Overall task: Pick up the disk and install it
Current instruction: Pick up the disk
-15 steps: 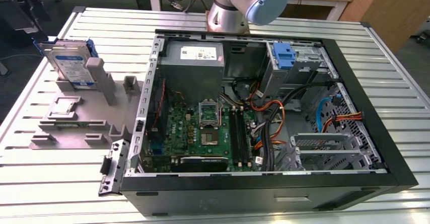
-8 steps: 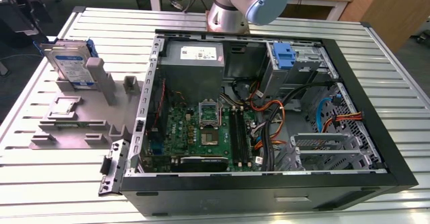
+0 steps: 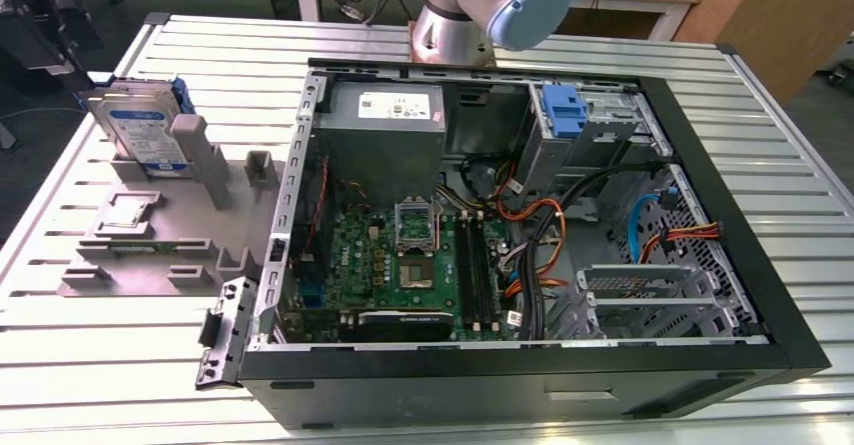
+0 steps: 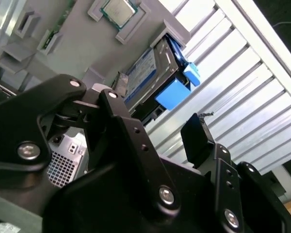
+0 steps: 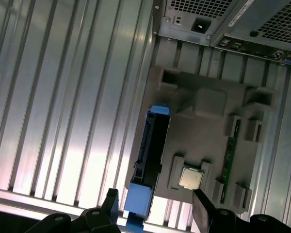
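Pick-up step judged underway: pincer [image 5: 154, 196] seen open & empty over upright disk [image 5: 150, 150]; alignment across its flat faces req'd.

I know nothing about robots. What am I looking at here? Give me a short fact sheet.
Setting: open computer case on a slatted metal table
Disk: stands on edge in a grey holder, on the exterior view's left of the case
Fingers: open, empty, above the disk, not touching it
Also in holder: a processor chip
Progress: disk not yet picked up
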Robot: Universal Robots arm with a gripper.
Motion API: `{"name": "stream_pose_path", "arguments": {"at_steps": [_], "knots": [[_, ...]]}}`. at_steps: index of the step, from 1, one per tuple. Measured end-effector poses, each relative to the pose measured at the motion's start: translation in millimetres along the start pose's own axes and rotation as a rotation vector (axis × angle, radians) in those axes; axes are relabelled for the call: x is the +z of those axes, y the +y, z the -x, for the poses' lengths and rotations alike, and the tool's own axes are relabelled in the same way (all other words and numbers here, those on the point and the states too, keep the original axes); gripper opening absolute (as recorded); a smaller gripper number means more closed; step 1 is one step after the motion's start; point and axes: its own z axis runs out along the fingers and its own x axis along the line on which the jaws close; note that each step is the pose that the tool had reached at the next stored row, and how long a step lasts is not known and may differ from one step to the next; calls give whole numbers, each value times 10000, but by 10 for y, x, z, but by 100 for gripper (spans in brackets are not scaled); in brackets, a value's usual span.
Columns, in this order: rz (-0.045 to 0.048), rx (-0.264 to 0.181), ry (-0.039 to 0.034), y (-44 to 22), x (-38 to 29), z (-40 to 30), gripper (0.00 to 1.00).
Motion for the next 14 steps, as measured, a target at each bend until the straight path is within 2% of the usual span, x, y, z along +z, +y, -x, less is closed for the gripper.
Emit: {"name": "stream_pose_path", "arguments": {"at_steps": [10, 14], "knots": [[25, 975, -17, -12, 105, -3, 71], [-11, 1086, 10, 1, 143, -65, 71]]}}
